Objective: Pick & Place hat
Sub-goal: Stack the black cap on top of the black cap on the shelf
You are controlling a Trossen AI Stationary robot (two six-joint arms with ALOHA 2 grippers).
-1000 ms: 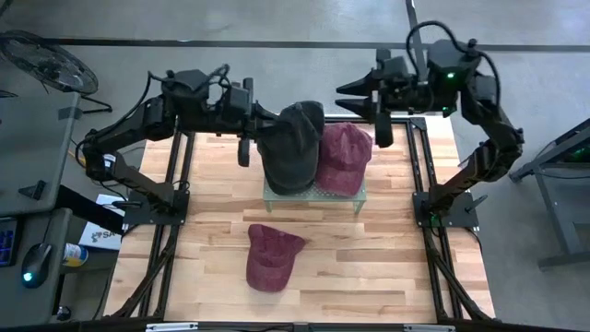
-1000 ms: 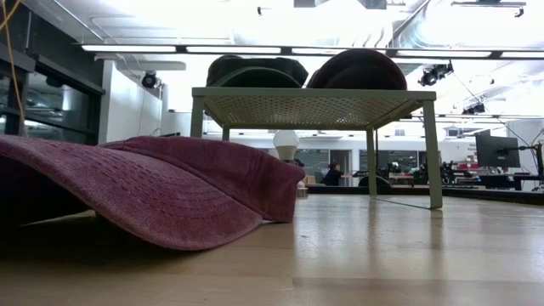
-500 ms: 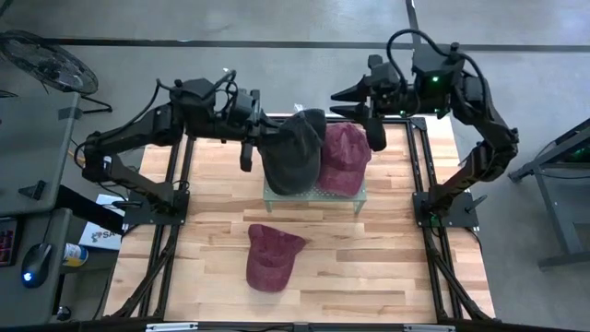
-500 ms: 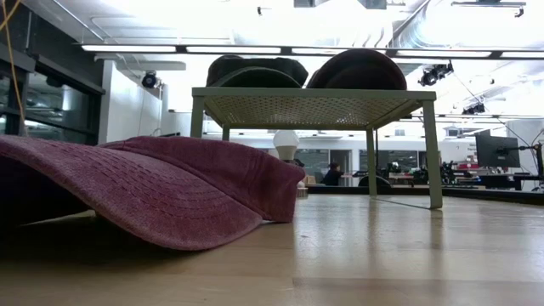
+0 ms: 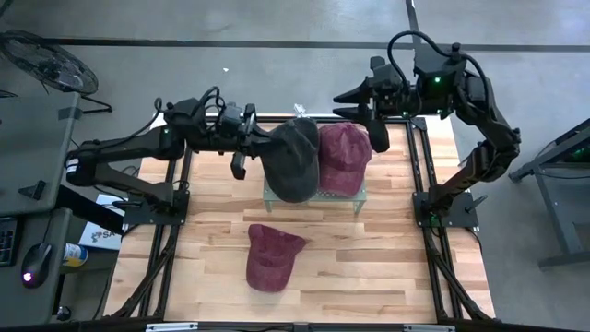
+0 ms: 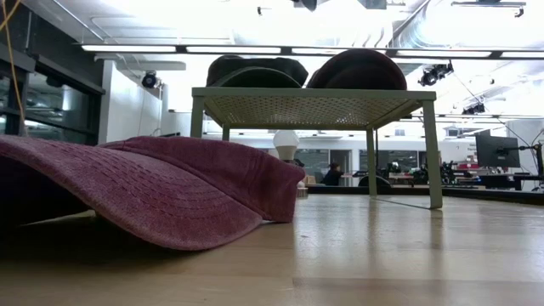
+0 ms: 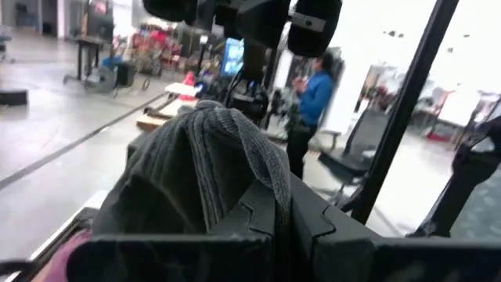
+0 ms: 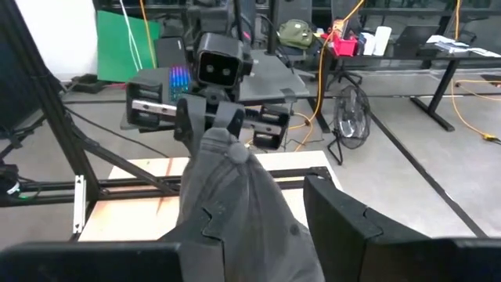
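A dark grey hat point(image 5: 295, 159) hangs in the air above a green mesh rack point(image 5: 313, 195) with a maroon hat point(image 5: 343, 157) on it. In the low view another dark hat point(image 6: 255, 70) and the maroon hat point(image 6: 357, 68) rest on the rack top. A second maroon hat point(image 5: 272, 256) lies flat on the table below the rack. My left gripper point(image 5: 265, 148) is at the grey hat's left side, shut on it. My right gripper point(image 5: 364, 115) hangs open over the table's far edge, above the rack's maroon hat, touching nothing. My left gripper pinches the grey hat's left-hand edge point(image 7: 227, 157) between its two fingers point(image 7: 262, 215), coming level from the table's left. The cloth is bunched and drawn up into a peak at the fingers point(image 8: 223, 141). The rest of the hat hangs above the rack.
The rack stands on thin legs point(image 6: 432, 153) in the table's far half. Black frame rails point(image 5: 180, 175) run along both table sides. The near half of the wooden table point(image 5: 387, 267) holds only the loose maroon hat. A person point(image 7: 313, 102) stands in the room beyond.
My left gripper has moved a little toward the table's near edge while staying shut on the grey hat, and the hat's left edge has followed it. The hat looks narrower from above and its crown hangs above the rack. My right gripper has barely moved.
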